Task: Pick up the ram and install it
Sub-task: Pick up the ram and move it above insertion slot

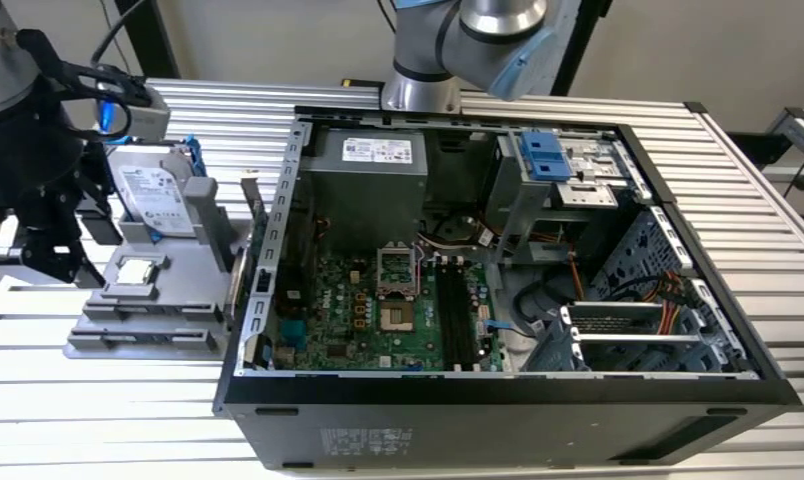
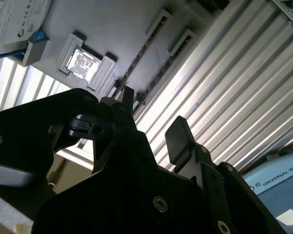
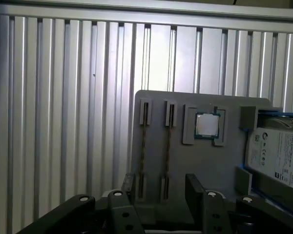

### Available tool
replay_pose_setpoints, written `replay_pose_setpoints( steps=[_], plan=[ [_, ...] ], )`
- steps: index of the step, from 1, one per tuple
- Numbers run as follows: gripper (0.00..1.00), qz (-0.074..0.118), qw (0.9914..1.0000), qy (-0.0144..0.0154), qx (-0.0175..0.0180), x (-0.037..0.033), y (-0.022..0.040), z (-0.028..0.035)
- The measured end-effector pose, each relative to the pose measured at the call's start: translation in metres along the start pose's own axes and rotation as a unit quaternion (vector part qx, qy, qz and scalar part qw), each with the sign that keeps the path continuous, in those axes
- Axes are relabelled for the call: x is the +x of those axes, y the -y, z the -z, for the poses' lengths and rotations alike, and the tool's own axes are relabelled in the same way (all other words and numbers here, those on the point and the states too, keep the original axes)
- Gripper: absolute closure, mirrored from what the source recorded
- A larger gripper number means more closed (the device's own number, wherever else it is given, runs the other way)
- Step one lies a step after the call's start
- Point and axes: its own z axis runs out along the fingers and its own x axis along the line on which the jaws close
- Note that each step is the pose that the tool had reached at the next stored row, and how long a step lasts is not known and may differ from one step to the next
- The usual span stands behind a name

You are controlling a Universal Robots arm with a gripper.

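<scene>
Ribbed aluminium table carrying an open computer case and, to the exterior view's left of it, a grey parts fixture. Inside the case, the green motherboard lies flat, with its long black memory slots running beside the processor socket. On the fixture, the ram stands on edge in a narrow slot, seen as a thin dark line between two grey end clips. A second stick stands parallel in the neighbouring slot, on the side nearer the processor chip. The square silver chip sits in its own recess, and the hard drive in a blue frame stands beyond it at the fixture's far side. The black gripper hangs over the table near one end of the fixture, apart from it and holding nothing. Its fingers are spread wide, and in the first wrist view the two stick slots appear in the gap between them. In the exterior view the gripper is at the picture's left edge, beside the hard drive and well apart from the case.
</scene>
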Motion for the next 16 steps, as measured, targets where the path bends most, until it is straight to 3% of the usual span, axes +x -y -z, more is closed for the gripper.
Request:
replay_pose_setpoints(
  steps=[16],
  plan=[
    [0.00,-0.011,0.99994,0.0001,0.0003,0.0005,0.0003,-0.0165]
  ],
)
